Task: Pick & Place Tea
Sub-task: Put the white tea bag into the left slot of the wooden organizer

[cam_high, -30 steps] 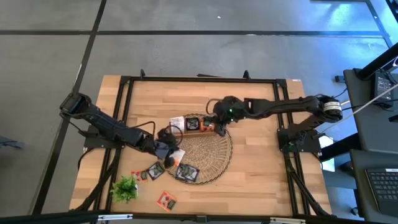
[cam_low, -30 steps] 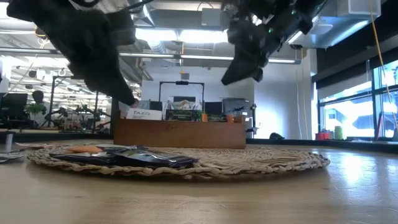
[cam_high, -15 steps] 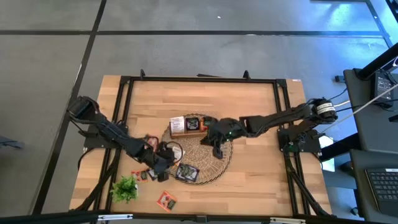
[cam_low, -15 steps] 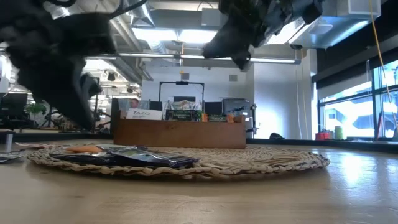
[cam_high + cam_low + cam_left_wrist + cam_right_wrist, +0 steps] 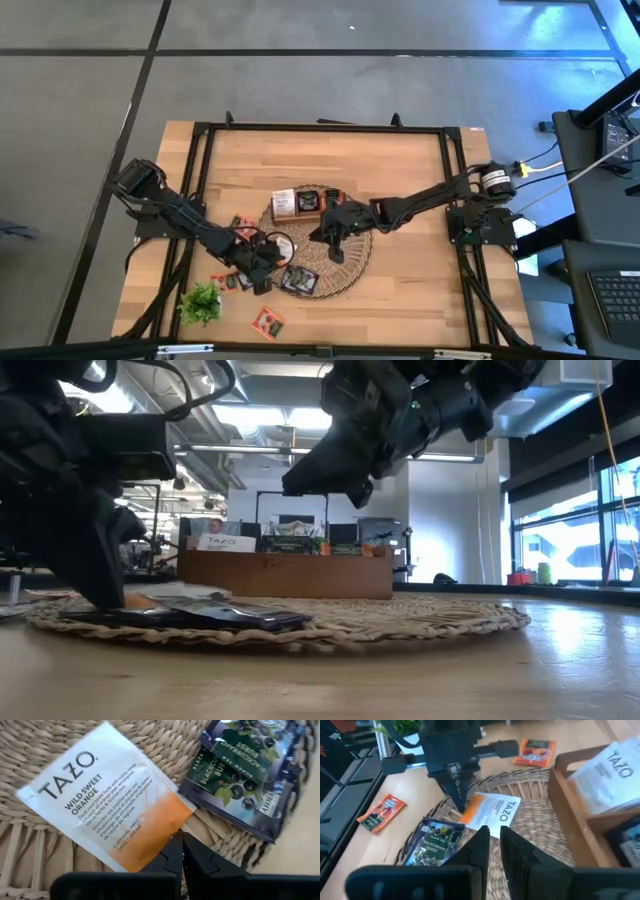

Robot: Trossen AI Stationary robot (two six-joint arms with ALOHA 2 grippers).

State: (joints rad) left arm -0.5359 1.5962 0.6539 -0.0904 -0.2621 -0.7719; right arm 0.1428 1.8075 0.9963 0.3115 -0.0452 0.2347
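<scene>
The left gripper [image 5: 181,851], jaws together, touches a white-and-orange sachet [image 5: 105,800] reading "TAZO Wild Sweet Orange" at the mat's [image 5: 352,262] nine o'clock. A dark "Blackcurrant" sachet [image 5: 245,770] lies beside it. The right gripper [image 5: 492,842], jaws nearly together and empty, hovers over the mat's centre.

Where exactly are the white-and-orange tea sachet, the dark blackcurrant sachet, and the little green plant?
white-and-orange tea sachet [image 5: 100,805]: left wrist view, on its printed middle.
dark blackcurrant sachet [image 5: 245,775]: left wrist view, on its label.
green plant [image 5: 200,302]: high view, on the leaves.

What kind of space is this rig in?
Likely an open-plan office or lab: exposed ceiling ducts, desks with monitors behind the table, tall windows at the side.
</scene>
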